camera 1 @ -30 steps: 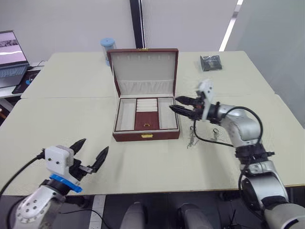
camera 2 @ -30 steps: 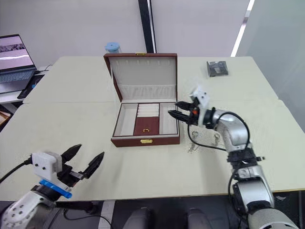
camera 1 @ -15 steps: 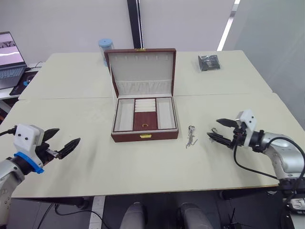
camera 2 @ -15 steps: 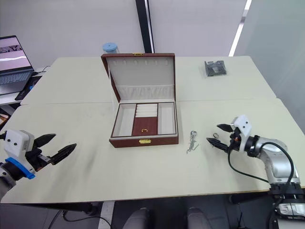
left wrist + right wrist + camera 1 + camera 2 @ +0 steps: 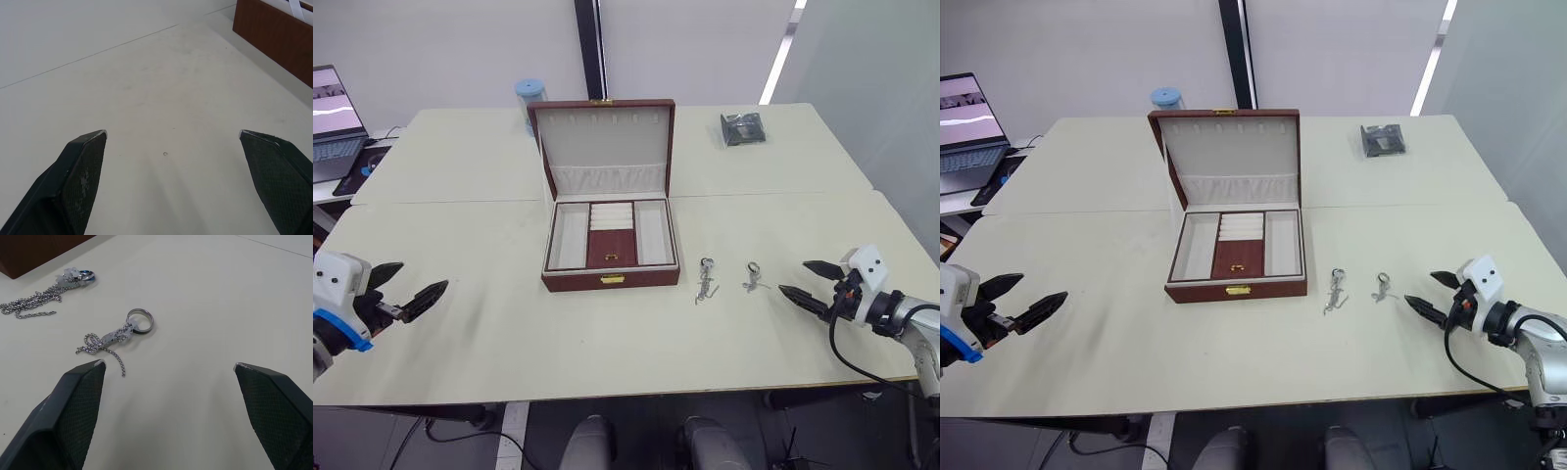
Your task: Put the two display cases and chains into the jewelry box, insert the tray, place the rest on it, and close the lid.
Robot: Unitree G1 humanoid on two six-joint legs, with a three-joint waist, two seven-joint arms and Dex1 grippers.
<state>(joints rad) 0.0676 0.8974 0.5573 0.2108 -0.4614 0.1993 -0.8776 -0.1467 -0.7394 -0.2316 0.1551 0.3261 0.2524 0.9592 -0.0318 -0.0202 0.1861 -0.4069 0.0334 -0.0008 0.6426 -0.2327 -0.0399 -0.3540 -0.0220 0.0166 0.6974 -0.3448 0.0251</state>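
The jewelry box (image 5: 611, 279) stands open mid-table with its lid (image 5: 603, 142) upright. The tray (image 5: 611, 245) with the brown centre panel and gold knob sits inside it. Two silver pieces of the rest lie on the table right of the box: one chain-and-ring piece (image 5: 706, 279) and a ring with a short chain (image 5: 753, 278), also seen close up (image 5: 117, 335). My right gripper (image 5: 793, 276) is open just right of that ring, low over the table. My left gripper (image 5: 426, 274) is open far left of the box. The display cases are out of view.
A dark shiny packet (image 5: 745, 128) lies at the back right of the table. A blue-lidded jar (image 5: 530, 98) stands behind the box's left corner. A laptop (image 5: 333, 122) sits on a side desk at far left. A table seam runs across behind the box.
My right gripper has drawn back from the box's right side to the table's right front, uncovering the ring piece. My left gripper has swung out to the left. The head camera shifted slightly.
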